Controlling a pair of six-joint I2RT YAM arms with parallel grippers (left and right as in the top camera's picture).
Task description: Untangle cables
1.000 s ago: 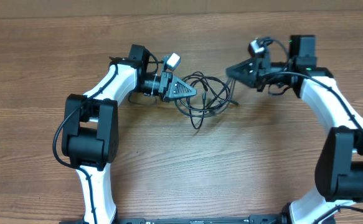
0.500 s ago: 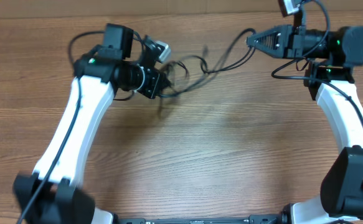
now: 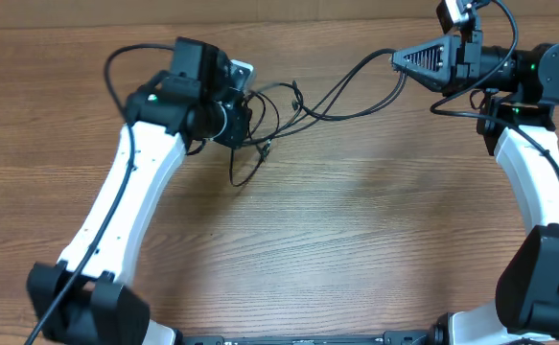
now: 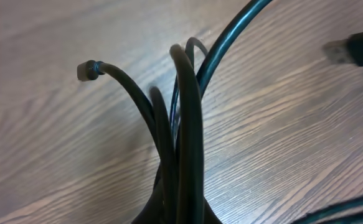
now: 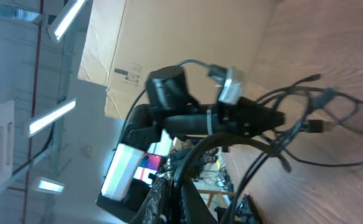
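Wooden desk [image 3: 356, 240], far edge: the cables [image 3: 341, 117] now stretch between left end effector [image 3: 248, 117] and right end effector [image 3: 401, 60]. Both are clamped on strands and have drawn apart, which likely loosens the tangle.

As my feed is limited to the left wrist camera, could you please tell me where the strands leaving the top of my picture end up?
Observer: They stretch across to the right gripper, which is shut on the cables near the far edge of the table.
Operator: Thank you. Is the whole bundle drawn taut between the arms?
Observer: No, a slack loop lies beside the left gripper, on the side nearer the robot bases.
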